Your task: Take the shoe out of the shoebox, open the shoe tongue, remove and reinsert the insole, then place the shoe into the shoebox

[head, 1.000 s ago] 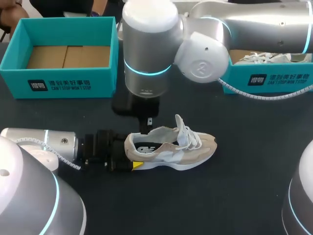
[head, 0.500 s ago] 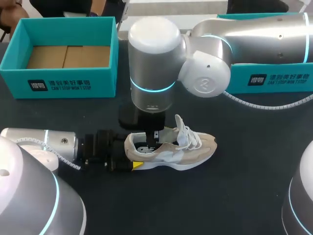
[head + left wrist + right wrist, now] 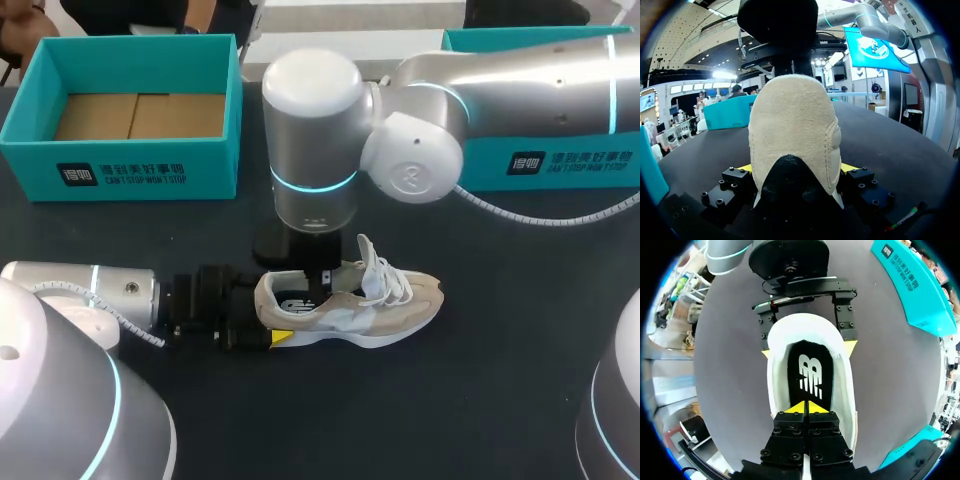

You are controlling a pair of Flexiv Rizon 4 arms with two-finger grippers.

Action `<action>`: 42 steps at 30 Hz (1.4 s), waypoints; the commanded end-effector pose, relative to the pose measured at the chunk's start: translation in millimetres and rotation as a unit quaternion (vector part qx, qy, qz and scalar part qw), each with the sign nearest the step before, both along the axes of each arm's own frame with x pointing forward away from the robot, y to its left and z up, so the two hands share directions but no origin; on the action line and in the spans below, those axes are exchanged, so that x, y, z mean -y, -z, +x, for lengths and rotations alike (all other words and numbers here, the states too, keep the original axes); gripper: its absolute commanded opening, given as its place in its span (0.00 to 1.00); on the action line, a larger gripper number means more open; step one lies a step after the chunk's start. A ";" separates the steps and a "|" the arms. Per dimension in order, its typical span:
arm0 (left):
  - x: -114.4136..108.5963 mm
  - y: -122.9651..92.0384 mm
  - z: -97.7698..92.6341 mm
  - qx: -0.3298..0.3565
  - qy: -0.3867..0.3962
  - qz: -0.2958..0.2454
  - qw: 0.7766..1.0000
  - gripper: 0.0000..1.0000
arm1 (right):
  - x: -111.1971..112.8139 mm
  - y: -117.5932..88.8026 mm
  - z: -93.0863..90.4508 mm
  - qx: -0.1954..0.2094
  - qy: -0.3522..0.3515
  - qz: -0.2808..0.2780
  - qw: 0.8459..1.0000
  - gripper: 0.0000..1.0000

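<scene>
A beige and white shoe [image 3: 395,308] lies on its sole on the dark table, toe to the right, laces loose. My left gripper [image 3: 264,326] holds its heel [image 3: 792,125], with a yellow-tipped finger [image 3: 850,347] pressed against each side. My right gripper [image 3: 320,284] comes straight down into the shoe's opening. In the right wrist view it [image 3: 805,408] is shut, yellow tips together, just above the black insole [image 3: 810,374] with its white logo. Nothing shows between its fingers.
An open teal shoebox [image 3: 120,165] with a cardboard floor stands at the back left. A second teal box [image 3: 560,160] sits at the back right, mostly hidden behind my right arm. Bare table lies in front of and to the right of the shoe.
My right arm has shifted right and come down, bringing its shut gripper from behind the shoe into the opening. The left gripper and the shoe have stayed put.
</scene>
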State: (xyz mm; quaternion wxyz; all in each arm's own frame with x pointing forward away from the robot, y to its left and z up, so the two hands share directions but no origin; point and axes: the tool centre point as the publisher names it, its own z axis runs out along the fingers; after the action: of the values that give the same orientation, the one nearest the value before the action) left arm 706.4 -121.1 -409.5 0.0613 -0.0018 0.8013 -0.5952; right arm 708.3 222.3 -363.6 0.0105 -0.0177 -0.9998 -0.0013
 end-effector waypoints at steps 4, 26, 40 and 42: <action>0.5 -0.3 -1.4 0.000 -0.001 0.001 1.000 0.00 | 10.7 2.0 8.5 0.018 0.005 -0.025 1.000 0.15; 0.5 -0.3 -1.4 0.000 -0.001 0.001 1.000 0.00 | -3.4 53.8 25.3 0.011 -0.006 0.001 1.000 0.14; 0.5 -0.3 -1.4 0.000 -0.001 0.001 1.000 0.00 | -1.5 19.5 -19.1 -0.023 0.006 0.063 0.998 0.00; 0.5 -0.3 -1.4 0.000 -0.001 0.001 1.000 0.00 | 1.4 1.9 -20.8 -0.034 -0.001 0.082 0.996 0.00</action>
State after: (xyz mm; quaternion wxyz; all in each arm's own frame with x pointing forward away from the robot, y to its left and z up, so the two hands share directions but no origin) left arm 703.0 -118.0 -410.7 0.0603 -0.0004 0.8011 -0.5955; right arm 699.0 234.1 -391.1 0.0497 -0.0236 -0.9969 -0.0564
